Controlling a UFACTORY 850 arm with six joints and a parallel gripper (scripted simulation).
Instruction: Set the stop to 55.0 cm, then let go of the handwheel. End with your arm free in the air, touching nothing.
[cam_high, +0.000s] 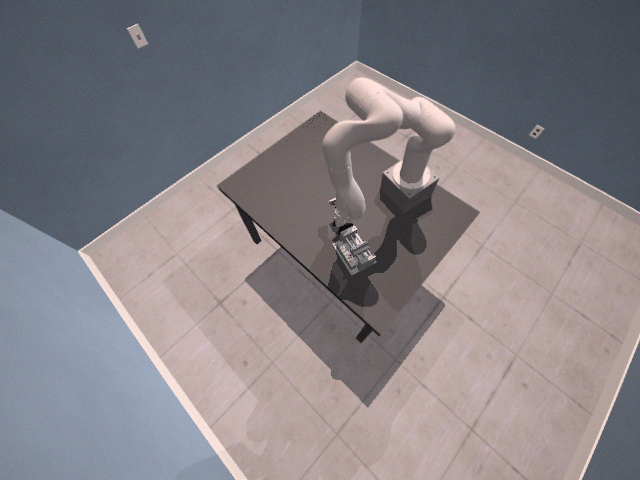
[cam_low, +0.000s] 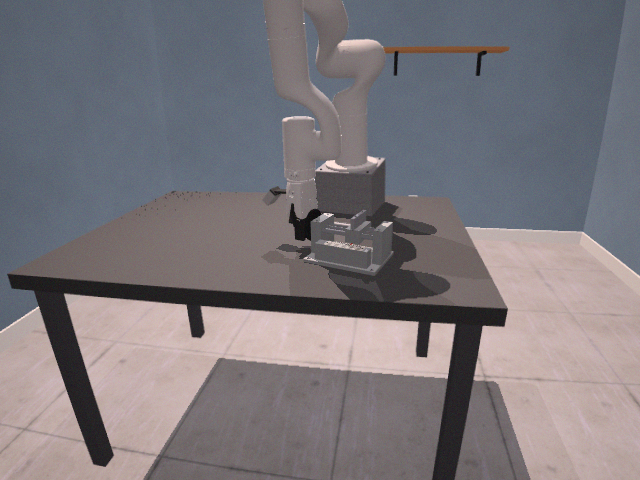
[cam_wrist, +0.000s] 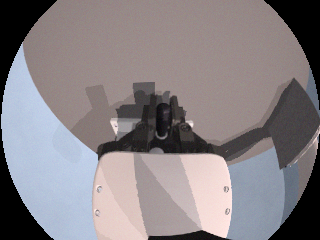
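Note:
The grey stop fixture (cam_high: 355, 264) (cam_low: 341, 254) stands on the table. Its stop carriage (cam_high: 360, 249) (cam_low: 356, 233) sits on the rods between the two end blocks, nearer the block away from the handwheel. A small red mark (cam_low: 352, 243) shows at the scale; the reading is too small to tell. The black handwheel (cam_low: 313, 213) is at the fixture's left end in the exterior view, partly hidden by the gripper. My gripper (cam_low: 301, 232) (cam_wrist: 163, 104) points down beside it and is shut on the handwheel's black crank knob (cam_wrist: 163, 116), which stands upright between the fingers in the wrist view.
The dark table (cam_high: 289, 170) (cam_low: 206, 242) carries the fixture and, behind it, the robot's base block (cam_high: 405, 198) (cam_low: 351, 191). A dark bracket-like part (cam_wrist: 295, 125) sticks out beside the gripper. An orange shelf (cam_low: 444, 49) hangs on the back wall.

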